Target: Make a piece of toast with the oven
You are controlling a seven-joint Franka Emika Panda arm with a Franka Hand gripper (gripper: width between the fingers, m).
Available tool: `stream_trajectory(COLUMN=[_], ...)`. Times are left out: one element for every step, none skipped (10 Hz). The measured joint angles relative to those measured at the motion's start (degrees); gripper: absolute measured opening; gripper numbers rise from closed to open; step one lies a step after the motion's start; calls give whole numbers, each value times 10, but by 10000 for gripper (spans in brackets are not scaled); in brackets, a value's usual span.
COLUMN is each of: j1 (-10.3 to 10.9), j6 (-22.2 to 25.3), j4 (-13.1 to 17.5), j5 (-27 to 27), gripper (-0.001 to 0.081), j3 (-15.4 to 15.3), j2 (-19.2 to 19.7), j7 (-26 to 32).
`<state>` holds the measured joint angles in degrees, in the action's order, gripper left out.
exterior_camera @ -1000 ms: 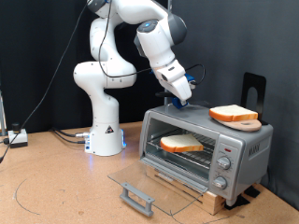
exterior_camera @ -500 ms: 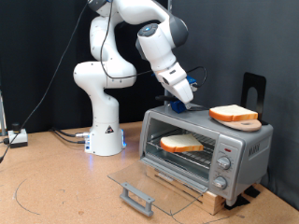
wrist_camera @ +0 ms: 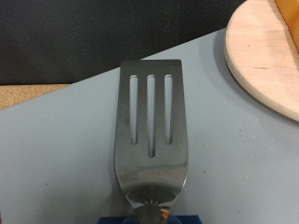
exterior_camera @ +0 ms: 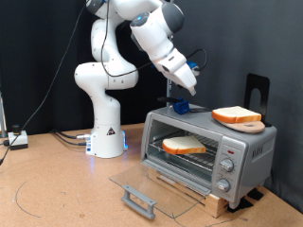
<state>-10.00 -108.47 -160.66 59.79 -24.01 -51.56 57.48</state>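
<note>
While above the oven (exterior_camera: 204, 151), gripper (exterior_camera: 185, 88) open and empty.

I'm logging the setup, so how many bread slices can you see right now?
2. One slice lies on the wire rack inside the open oven. The other slice sits on a wooden board on the oven's roof. None seems hidden.

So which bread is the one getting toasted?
Find the silver toaster oven with its glass door folded down. Look inside: the bread slice lies on the wire rack. The other slice sits up on a wooden board on the oven's roof, not inside.
</note>
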Motion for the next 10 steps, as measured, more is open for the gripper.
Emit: stream_trajectory(j1=[0, -3, -12, -26, -40, -53, -67, -82, -98, -117], j6=[0, 0, 6, 27, 47, 52, 51, 49, 38, 27], j4=[0, 1, 4, 11, 19, 24, 27, 28, 28, 28], j5=[0, -2, -21, -46, -69, -89, -107, -125, -139, -156], gripper=[804, 804, 804, 804, 804, 804, 804, 804, 804, 804], j3=[-1, 1, 11, 32, 52, 70, 84, 94, 100, 103], j2=[2, 4, 7, 14, 24, 33, 40, 45, 49, 54], j7=[-2, 2, 6, 8, 10, 22, 33, 40, 42, 41])
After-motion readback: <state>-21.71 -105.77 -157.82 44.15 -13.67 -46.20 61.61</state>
